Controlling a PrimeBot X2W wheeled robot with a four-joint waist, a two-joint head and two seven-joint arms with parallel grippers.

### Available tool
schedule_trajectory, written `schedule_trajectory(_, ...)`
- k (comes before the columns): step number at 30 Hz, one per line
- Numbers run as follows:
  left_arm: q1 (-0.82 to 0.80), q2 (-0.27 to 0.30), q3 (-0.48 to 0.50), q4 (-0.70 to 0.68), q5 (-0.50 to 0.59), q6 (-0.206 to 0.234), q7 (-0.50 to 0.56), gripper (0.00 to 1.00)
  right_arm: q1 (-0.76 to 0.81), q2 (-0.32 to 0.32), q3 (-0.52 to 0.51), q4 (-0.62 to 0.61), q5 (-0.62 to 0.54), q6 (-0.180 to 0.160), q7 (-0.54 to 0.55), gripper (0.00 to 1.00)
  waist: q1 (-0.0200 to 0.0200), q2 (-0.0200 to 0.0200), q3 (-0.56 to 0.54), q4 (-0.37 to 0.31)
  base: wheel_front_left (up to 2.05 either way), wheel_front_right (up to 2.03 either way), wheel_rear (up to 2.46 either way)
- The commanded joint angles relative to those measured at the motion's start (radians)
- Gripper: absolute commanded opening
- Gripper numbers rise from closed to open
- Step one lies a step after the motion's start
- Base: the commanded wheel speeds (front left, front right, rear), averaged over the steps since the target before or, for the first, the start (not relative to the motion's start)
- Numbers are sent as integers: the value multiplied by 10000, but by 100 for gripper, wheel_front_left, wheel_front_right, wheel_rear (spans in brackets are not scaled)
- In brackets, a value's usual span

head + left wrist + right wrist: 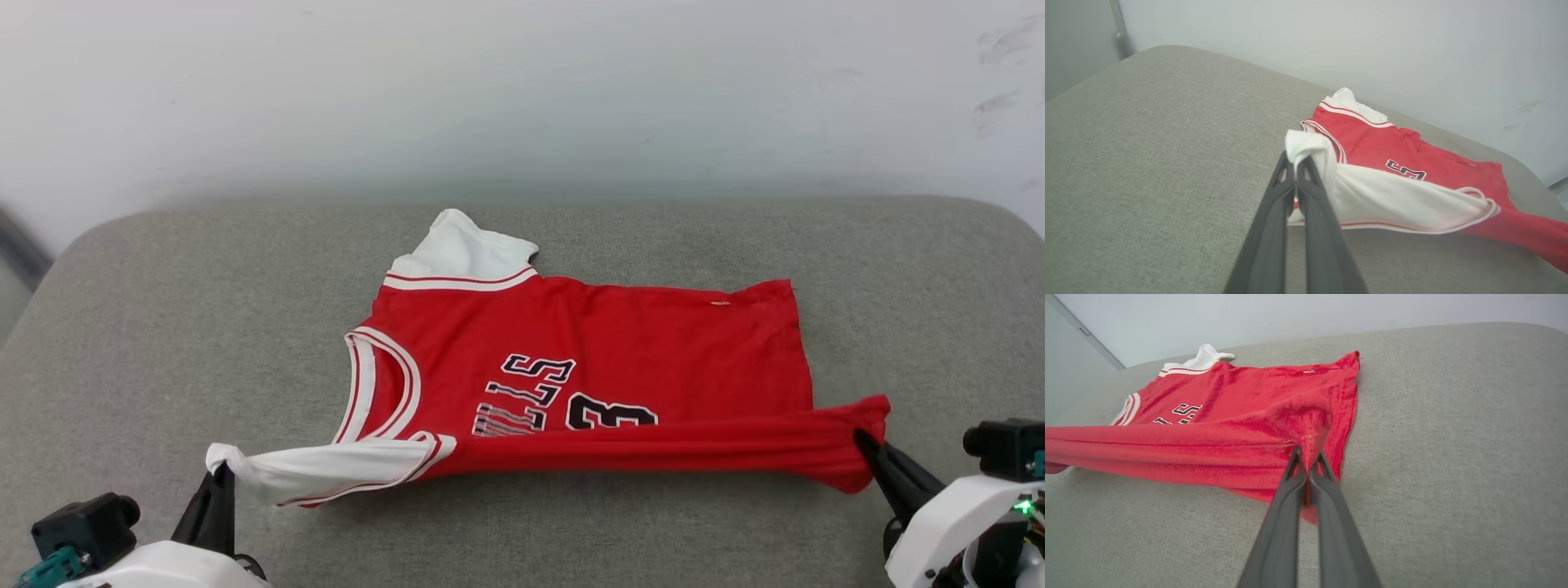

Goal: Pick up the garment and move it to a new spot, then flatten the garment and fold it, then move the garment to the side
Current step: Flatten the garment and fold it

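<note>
So, head view first: the garment (588, 343) lies on the grey cushion (163, 343) with its long axis running left to right, collar end toward the robot's left and hem toward its right. Its near edge is up off the cushion and taut between the two arms. The left gripper (222, 474) is pinched onto the white sleeve (326, 469) and the right gripper (864, 445) onto the near hem corner (873, 408). The far half rests flat, so my guess is the next move carries that near edge away from the robot, over the lettering (522, 392), to make the fold

Left wrist view: the fingers are closed tight together with the white sleeve bunched at their tips. It's a soft knit with thin red-and-white trim, draping loose

Right wrist view: the fingers are clamped on red fabric that's stretched into long ridges toward the other arm. The cushion is a coarse weave, rounded at the corners, and probably grippy enough to drag the cloth
</note>
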Motion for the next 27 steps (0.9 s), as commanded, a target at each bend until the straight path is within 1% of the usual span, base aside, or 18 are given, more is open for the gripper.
schedule_trajectory(1,163,143,156,-381,67,194,45,0,455,146,-495,-431,-323,-27,360,0,4,0,55,-5,0,0,0)
schedule_trajectory(3,206,210,110,-636,116,252,158,0,849,498,-973,-988,-668,-27,883,0,4,0,140,-24,0,0,0)
schedule_trajectory(6,-277,189,-65,-655,116,115,249,0,1147,968,-1526,-1611,-1222,-25,1745,0,4,0,389,-43,0,0,0)
schedule_trajectory(9,-918,105,-308,-259,155,-132,329,0,1155,1389,-1882,-1962,-1672,-23,2506,0,4,0,779,-64,0,0,0)
schedule_trajectory(13,-1878,-33,-589,680,114,-520,433,0,795,1790,-2047,-2039,-2097,-22,3269,0,4,0,1300,-153,0,0,0)
schedule_trajectory(20,-3206,-313,-900,2460,3,-1117,449,0,167,2000,-2062,-1766,-2515,-22,3503,0,4,0,1970,-283,0,0,0)
schedule_trajectory(22,-4101,-516,-1171,3989,-163,-1624,655,0,-356,2098,-1727,-1051,-2608,-20,3211,0,4,0,2374,-364,0,0,0)
schedule_trajectory(23,-4207,-543,-1217,4246,-188,-1717,685,0,-441,2080,-1643,-908,-2645,-20,3104,0,4,0,2419,-373,0,0,0)
schedule_trajectory(24,-4304,-606,-1243,4475,-249,-1803,710,0,-510,2065,-1579,-755,-2651,-20,3005,8,4,0,2446,-375,0,0,0)
schedule_trajectory(25,-4379,-675,-1309,4707,-330,-1898,825,16,-565,2051,-1508,-589,-2642,-20,2909,27,4,0,2467,-376,0,0,0)
schedule_trajectory(26,-4445,-705,-1364,4948,-370,-1972,951,46,-626,2007,-1427,-432,-2681,-20,2838,46,4,0,2475,-371,0,0,0)
schedule_trajectory(27,-4532,-727,-1406,5087,-417,-2033,997,95,-672,1982,-1370,-294,-2694,-20,2759,100,4,0,2472,-367,0,0,0)
